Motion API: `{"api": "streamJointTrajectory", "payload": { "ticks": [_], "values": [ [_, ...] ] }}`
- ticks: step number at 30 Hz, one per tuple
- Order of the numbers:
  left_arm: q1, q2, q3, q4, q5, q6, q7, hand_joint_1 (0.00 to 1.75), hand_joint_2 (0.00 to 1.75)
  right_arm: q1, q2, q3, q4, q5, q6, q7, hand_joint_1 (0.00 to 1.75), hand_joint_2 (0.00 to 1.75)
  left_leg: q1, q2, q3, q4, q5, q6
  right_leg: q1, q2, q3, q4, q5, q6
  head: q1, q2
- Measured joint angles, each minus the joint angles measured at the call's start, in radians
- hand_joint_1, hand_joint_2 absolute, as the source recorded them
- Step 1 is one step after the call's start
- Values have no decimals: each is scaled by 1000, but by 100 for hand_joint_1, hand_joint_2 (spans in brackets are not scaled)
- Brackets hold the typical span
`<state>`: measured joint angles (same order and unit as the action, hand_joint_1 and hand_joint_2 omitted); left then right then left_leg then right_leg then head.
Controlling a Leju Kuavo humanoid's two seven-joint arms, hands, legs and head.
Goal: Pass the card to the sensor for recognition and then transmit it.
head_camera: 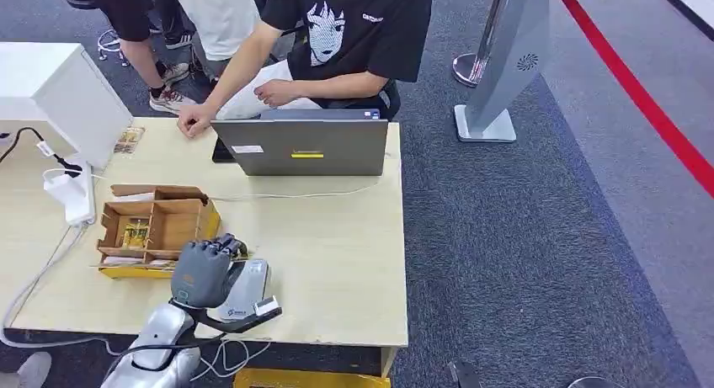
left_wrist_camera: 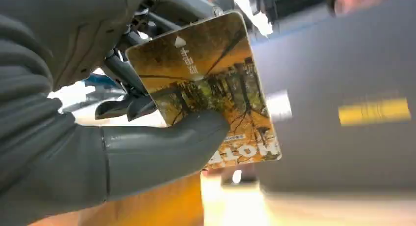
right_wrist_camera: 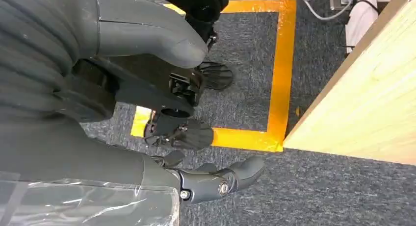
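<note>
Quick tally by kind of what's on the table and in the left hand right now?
Card: 2, one held in the left hand
Sensor: 1
Cardboard box: 1
Laptop: 1
Power strip: 1
White box: 1
Black phone-like item: 1
Total: 8

The left robot hand [head_camera: 202, 272] is matte grey with a ribbed cover, a thick smooth grey thumb [left_wrist_camera: 162, 147] and darker fingers [left_wrist_camera: 122, 107]. Its forearm [head_camera: 156, 342] is glossy silver, with thin black cables looping beside it. The right robot hand [right_wrist_camera: 147, 74] shows small screws at its dark fingers [right_wrist_camera: 221, 179] and clear plastic wrap [right_wrist_camera: 88, 204] on the wrist.
</note>
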<state>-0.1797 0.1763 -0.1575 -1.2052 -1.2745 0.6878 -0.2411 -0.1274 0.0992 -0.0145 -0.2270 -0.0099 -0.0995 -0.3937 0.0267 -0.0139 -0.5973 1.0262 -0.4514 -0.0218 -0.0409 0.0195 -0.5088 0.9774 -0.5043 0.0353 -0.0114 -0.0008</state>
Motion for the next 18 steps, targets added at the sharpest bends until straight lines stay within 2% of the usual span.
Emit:
{"api": "streamJointTrajectory", "payload": {
  "ticks": [7,14,18],
  "values": [
    [-113,100,82,-34,46,-6,16,175,175,6,10,-8,0,13,2,-7,0,175,3,0,0,0,1,-1,2,0,0,1,0,-1,0,0],
    [-142,160,151,-14,105,0,3,175,175,6,15,-14,0,15,9,-13,0,175,2,0,-1,0,1,-1,2,1,-1,0,0,-1,0,0],
    [-141,174,171,-4,111,0,-6,175,175,6,16,-16,0,20,9,-15,0,175,2,0,-2,0,1,-1,2,1,-2,0,0,-1,0,0]
  ]
}}
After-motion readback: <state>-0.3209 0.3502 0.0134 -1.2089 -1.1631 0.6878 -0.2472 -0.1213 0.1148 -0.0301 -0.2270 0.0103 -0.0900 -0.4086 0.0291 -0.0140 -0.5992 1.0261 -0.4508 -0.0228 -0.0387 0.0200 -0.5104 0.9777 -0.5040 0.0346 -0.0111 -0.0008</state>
